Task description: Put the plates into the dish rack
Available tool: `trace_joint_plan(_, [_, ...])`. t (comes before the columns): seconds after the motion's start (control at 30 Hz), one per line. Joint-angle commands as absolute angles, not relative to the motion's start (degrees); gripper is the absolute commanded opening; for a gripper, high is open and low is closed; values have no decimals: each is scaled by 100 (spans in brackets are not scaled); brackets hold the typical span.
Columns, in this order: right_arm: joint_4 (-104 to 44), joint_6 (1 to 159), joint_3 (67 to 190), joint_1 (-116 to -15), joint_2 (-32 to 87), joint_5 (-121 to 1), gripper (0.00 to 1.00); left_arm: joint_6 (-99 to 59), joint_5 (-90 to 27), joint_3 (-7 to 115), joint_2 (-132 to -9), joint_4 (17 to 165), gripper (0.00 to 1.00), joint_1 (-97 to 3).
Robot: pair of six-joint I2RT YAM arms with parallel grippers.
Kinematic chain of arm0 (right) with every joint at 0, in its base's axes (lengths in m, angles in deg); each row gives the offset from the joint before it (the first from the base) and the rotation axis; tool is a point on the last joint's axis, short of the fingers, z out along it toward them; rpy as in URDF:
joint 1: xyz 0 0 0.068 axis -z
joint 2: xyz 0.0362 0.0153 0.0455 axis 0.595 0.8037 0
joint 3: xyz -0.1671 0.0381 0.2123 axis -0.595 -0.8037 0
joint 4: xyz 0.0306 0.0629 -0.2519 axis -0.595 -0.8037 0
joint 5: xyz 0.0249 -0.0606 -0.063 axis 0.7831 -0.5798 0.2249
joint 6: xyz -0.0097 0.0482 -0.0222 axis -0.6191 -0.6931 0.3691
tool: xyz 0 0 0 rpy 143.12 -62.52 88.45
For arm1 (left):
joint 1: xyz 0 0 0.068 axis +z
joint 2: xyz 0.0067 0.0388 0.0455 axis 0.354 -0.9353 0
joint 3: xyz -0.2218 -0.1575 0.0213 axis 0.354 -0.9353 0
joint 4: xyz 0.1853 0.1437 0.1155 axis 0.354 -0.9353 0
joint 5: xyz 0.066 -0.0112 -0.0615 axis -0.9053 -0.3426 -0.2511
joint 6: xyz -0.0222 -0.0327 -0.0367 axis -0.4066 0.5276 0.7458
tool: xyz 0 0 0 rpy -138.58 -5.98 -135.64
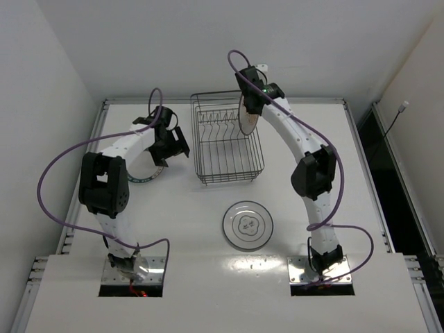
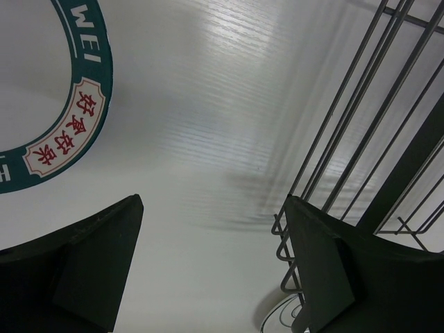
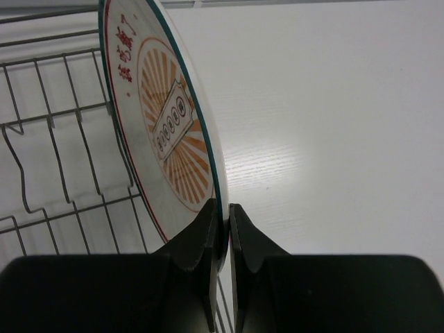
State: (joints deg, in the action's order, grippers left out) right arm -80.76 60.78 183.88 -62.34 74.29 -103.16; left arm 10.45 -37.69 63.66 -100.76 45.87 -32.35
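White table (image 1: 187, 229) carries everything in the top view. The dark wire dish rack (image 1: 227, 144) stands at the upper middle of the frame, a row of upright prongs inside it.

The right gripper (image 3: 227, 211) is clamped on the rim of the orange-centred plate (image 3: 170, 125) — both fingers pressed flat against its edge. This plate stands almost upright, slightly tilted, at the rack's right side, with rack wires on its left and bare table on its right. Whether its lower rim rests on the rack cannot be told.

The left gripper (image 2: 208, 277) hangs with its fingers wide apart, holding nothing, over bare table between the teal-banded plate (image 2: 69, 132) and the rack's left wall. That plate lies flat at the left of the top view, mostly hidden under the left arm.

The third plate (image 1: 248, 225) — thin dark rim, flower mark in the centre — lies flat at the lower middle of the frame, apart from the rack.
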Motion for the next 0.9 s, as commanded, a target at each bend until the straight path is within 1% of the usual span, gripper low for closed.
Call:
trace_joint_plan(0.0, [-7801, 6276, 18333, -6385, 7542, -10396, 0, 1042, -3872, 6318, -9812, 4545, 81, -3216])
trace_joint_plan(0.07, [-7740, 6329, 18333, -6455, 7700, -10176, 1, 1042, -3872, 6318, -9812, 4545, 81, -3216])
trace_joint_plan(0.1, [-7740, 6329, 18333, -6507, 7700, -10106, 4, 1042, -3872, 6318, -9812, 4545, 81, -3216])
trace_joint_plan(0.2, [-7740, 6197, 18333, -6508, 7753, -9834, 19, 1042, -3872, 6318, -9812, 4545, 81, -3216])
trace_joint_plan(0.3, [-7985, 5935, 18271, -6393, 7639, -9369, 19, 1042, -3872, 6318, -9812, 4545, 81, -3216])
trace_joint_plan(0.43, [-7986, 5784, 17955, -6341, 7464, -9095, 19, 1042, -3872, 6318, -9865, 4545, 81, -3216])
trace_joint_plan(0.5, [-8073, 5784, 17955, -6341, 7384, -9042, 25, 1042, -3872, 6370, -9865, 4545, 81, -3216])
trace_joint_plan(0.53, [-8178, 5784, 18007, -6341, 7297, -9042, 39, 1042, -3872, 6370, -9865, 4545, 81, -3216])
trace_joint_plan(0.57, [-8371, 5784, 18007, -6289, 7070, -9042, 47, 1042, -3872, 6370, -9865, 4545, 81, -3216])
trace_joint_plan(0.6, [-8373, 5784, 17938, -6288, 6894, -8885, 53, 1042, -3872, 6370, -9865, 4545, 81, -3216])
trace_joint_plan(0.63, [-8425, 5784, 17676, -6227, 6683, -8649, 57, 1042, -3933, 6370, -9865, 4545, 81, -3216])
trace_joint_plan(0.67, [-8486, 5784, 17543, -6157, 6463, -8281, 57, 1042, -3933, 6370, -9865, 4545, 81, -3216])
trace_joint_plan(0.7, [-8487, 5784, 17194, -6017, 6017, -7555, 57, 1042, -3933, 6370, -9865, 4545, 81, -3216])
trace_joint_plan(0.73, [-8487, 5784, 16946, -5963, 5761, -7208, 57, 1042, -3994, 6318, -9865, 4545, 81, -3216])
trace_joint_plan(0.77, [-8348, 5784, 16666, -5963, 5497, -6483, 58, 1042, -3995, 6318, -9865, 4545, 81, -3216])
trace_joint_plan(0.8, [-8277, 5784, 16367, -5867, 5233, -6179, 60, 1042, -3995, 6318, -9865, 4545, 81, -3216])
trace_joint_plan(0.83, [-8119, 5784, 15581, -5762, 4648, -5881, 60, 1042, -3995, 6318, -9865, 4545, 81, -3216])
trace_joint_plan(0.87, [-7613, 5784, 15086, -5621, 4329, -5129, 65, 990, -3995, 6318, -9865, 4545, 81, -3216])
